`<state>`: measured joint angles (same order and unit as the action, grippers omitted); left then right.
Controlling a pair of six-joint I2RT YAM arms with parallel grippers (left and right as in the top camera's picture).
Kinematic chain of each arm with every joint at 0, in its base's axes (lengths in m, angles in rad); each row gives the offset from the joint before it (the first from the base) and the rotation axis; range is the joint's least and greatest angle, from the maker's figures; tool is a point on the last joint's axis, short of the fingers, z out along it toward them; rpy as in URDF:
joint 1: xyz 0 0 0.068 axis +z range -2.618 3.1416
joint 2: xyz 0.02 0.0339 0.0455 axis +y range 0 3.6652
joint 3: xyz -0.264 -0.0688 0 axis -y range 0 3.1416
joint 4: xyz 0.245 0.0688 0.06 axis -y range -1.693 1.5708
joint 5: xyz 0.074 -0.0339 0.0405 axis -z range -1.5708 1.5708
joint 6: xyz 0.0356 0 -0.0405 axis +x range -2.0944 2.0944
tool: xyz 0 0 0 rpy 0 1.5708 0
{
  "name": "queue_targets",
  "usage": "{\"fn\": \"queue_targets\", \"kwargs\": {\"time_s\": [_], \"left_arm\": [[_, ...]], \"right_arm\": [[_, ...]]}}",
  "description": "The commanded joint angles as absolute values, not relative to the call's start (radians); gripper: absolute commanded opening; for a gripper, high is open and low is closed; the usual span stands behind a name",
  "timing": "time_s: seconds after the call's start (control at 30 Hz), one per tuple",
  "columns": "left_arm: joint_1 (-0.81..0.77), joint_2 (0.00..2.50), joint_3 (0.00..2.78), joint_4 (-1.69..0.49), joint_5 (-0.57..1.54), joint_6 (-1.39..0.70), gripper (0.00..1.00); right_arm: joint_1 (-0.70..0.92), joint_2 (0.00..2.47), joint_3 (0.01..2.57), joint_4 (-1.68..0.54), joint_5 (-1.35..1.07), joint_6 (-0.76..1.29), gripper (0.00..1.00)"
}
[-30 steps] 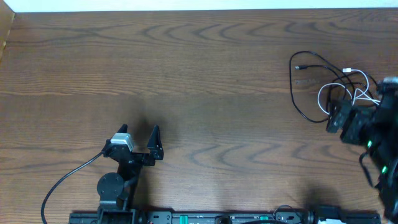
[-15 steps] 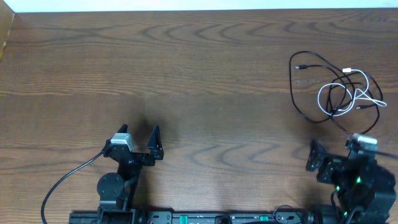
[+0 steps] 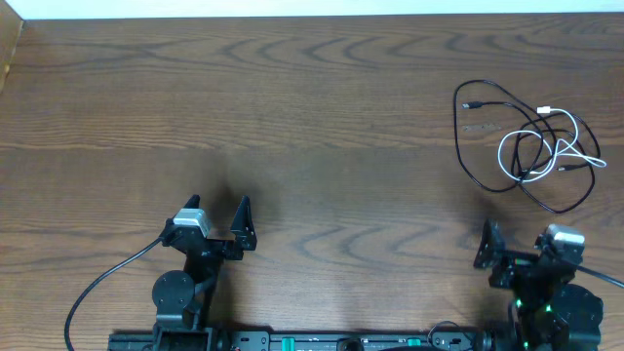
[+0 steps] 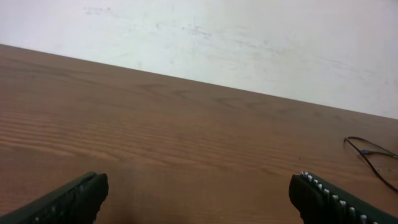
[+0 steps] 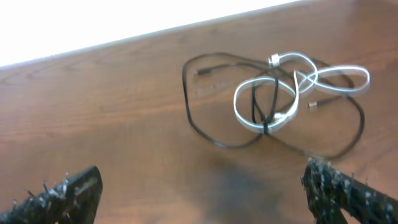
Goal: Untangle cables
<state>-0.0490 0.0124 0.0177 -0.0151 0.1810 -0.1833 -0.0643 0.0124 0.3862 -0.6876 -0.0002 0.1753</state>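
As I look down from overhead, my left gripper (image 3: 216, 207) hovers at seven o'clock above the tabletop (image 3: 292, 117), spread wide and holding nothing. My right gripper (image 3: 514, 244), at five o'clock, is equally wide and empty. The black cable (image 3: 456, 136) and white cable (image 3: 501, 154) lie looped together at two o'clock, well apart from both.

From my left wrist, the black cable (image 4: 367, 149) peeks in at three o'clock.

From my right wrist, the white cable (image 5: 236, 107) lies tangled with the black cable (image 5: 184, 87) at one o'clock.
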Motion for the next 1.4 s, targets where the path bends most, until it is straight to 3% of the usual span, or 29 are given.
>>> {"fn": "queue_targets", "kwargs": {"time_s": [0.0, 0.17, 0.37, 0.53, 0.67, 1.37], "left_arm": [[-0.053, 0.012, 0.004, -0.056, 0.198, -0.185, 0.98], [-0.053, 0.012, 0.004, -0.056, 0.198, -0.185, 0.98], [-0.053, 0.012, 0.004, -0.055, 0.198, -0.185, 0.98], [-0.053, 0.012, 0.004, -0.055, 0.198, -0.185, 0.98], [-0.053, 0.012, 0.004, -0.056, 0.198, -0.185, 0.98], [-0.053, 0.012, 0.004, -0.055, 0.198, -0.185, 0.98]], "right_arm": [[-0.071, 0.006, 0.313, -0.522, 0.012, 0.179, 0.99], [-0.071, 0.006, 0.126, -0.063, 0.012, 0.179, 0.99], [-0.071, 0.005, 0.003, 0.110, 0.012, 0.179, 0.99], [-0.071, 0.005, 0.005, 0.090, 0.012, 0.179, 0.99], [-0.071, 0.006, 0.006, -0.079, 0.010, 0.178, 0.99], [-0.069, 0.020, 0.006, -0.071, -0.078, 0.178, 0.99]]}}
